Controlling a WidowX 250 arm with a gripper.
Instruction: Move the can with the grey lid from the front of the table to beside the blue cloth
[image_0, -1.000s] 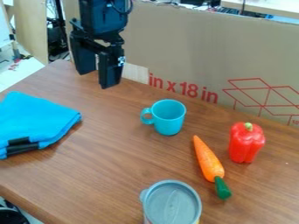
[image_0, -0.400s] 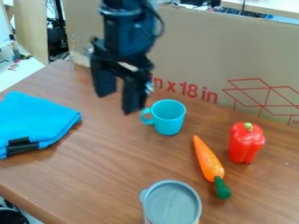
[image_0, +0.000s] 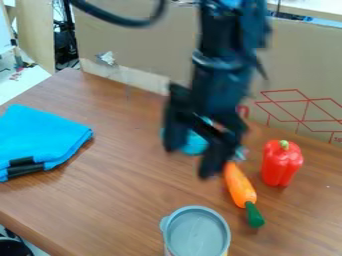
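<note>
**Empty tool (image_0: 190, 161) in front of the turquoise cup (image_0: 194, 144), no grasp made**

Nearest in the camera view, a container with a grey lid (image_0: 197, 232) stands at the lower edge. Just behind it and to its right in the view, an orange carrot (image_0: 240, 187) lies on the wooden surface (image_0: 133, 195), with its green end toward the near side. A red pepper (image_0: 282, 162) stands upright beside the carrot, apart from it. Well to the left in the view lies a folded blue cloth (image_0: 40, 137) with black parts.

The tool hangs over the middle of the surface, its two fingers spread, and it pinches nothing. One finger partly covers the pointed end of the carrot; I cannot tell how high the tool is above it. The cup is behind the tool, mostly hidden, and it shows between the fingers. Farthest is a cardboard sheet (image_0: 294, 60) with red print.

About the progress, I judge that the work is at an early point: the approach is made, but the grasp is not yet done. Both the cup and the carrot are out of the tool's grip.
</note>
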